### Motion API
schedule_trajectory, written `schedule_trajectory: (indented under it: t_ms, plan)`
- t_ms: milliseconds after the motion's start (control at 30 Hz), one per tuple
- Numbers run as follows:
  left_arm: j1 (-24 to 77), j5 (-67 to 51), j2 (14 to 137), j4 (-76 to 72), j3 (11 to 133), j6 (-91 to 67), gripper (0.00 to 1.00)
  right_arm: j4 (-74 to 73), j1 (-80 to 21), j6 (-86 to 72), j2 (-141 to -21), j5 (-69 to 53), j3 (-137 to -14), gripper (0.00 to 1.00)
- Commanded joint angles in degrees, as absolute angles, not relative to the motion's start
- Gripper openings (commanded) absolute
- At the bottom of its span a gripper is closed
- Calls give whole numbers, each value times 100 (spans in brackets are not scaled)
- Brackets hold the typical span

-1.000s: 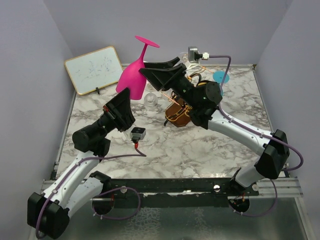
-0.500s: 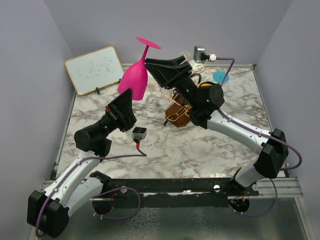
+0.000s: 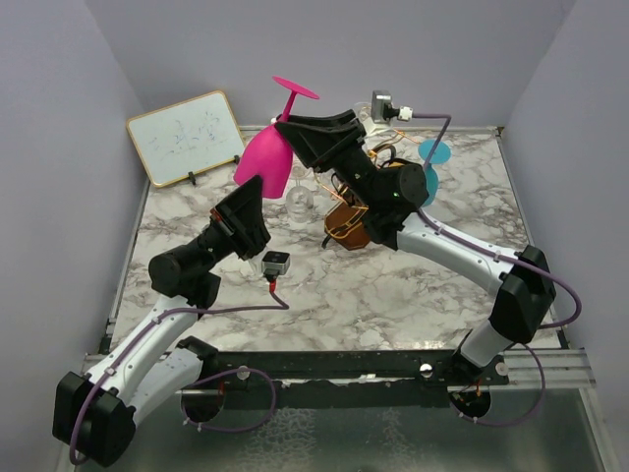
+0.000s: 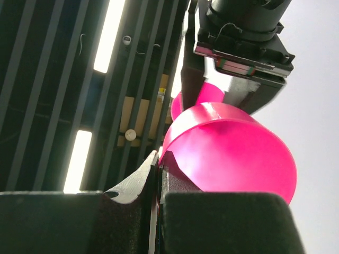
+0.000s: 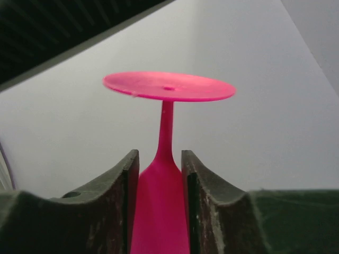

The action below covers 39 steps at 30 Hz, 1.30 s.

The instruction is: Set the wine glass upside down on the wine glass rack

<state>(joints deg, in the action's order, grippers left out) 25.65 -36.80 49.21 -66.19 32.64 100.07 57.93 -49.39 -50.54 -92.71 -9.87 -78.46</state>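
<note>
A pink wine glass (image 3: 265, 159) hangs upside down in the air, foot up, over the back of the table. My left gripper (image 3: 253, 194) is shut on the rim of its bowl (image 4: 233, 153), the thin wall pinched between the fingers (image 4: 132, 185). My right gripper (image 3: 295, 128) is closing on the narrow top of the bowl just under the stem (image 5: 160, 211), and the round foot (image 5: 168, 86) stands above the jaws. The wine glass rack (image 3: 346, 224), gold wire on a dark brown base, stands under my right arm and is mostly hidden by it.
A small whiteboard (image 3: 185, 136) leans at the back left. A clear glass (image 3: 298, 200) stands on the marble table below the pink one. A blue glass (image 3: 432, 157) is at the back right. Grey walls close in the left, back and right sides.
The right gripper's jaws are closing on the glass near the stem. The glass has shifted slightly right and keeps about the same tilt. The left gripper keeps its hold on the rim.
</note>
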Motion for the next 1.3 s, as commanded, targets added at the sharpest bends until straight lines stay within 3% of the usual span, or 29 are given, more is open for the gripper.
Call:
schedule_trajectory:
  t_ms: [0, 33, 100, 233, 367, 433, 500, 567, 1133, 1167, 1267]
  plan:
    - [2636, -3801, 4928, -6759, 3243, 10096, 0, 5857, -4947, -4865, -9304, -882, -7971, 21]
    - [2644, -3805, 4931, -6759, 3231, 10086, 0, 5862, -4944, -4842, -9295, -867, -7957, 15]
    - [2654, -3821, 4920, -6757, 3206, 10040, 0, 5882, -4943, -4782, -9282, -889, -7945, 14]
    - [2663, -3806, 4932, -6732, 3196, 10013, 0, 5836, -4946, -4731, -9298, -902, -7961, 31]
    - [2665, -3841, 4940, -6695, 3203, 10011, 0, 5836, -4946, -4746, -9307, -845, -7945, 32]
    - [2668, -3894, 4953, -6689, 3204, 10013, 0, 5840, -4943, -4738, -9316, -863, -7954, 26]
    - [2672, -3907, 4974, -6684, 3213, 10018, 0, 5882, -4942, -4745, -9308, -870, -7937, 11]
    - [2681, -3904, 4985, -6688, 3221, 9996, 0, 5897, -4944, -4732, -9291, -878, -7920, 2]
    - [2716, -3118, 5234, -6064, 3706, 10065, 0, 6123, -4946, -5225, -9184, -1175, -7444, 1]
    - [2716, -3067, 5226, -5895, 3715, 10173, 8, 6104, -4945, -5190, -9157, -1162, -7441, 1]
    - [2753, -2802, 5173, -5645, 3695, 10257, 45, 5579, -4940, -4661, -8825, -804, -7509, 1]
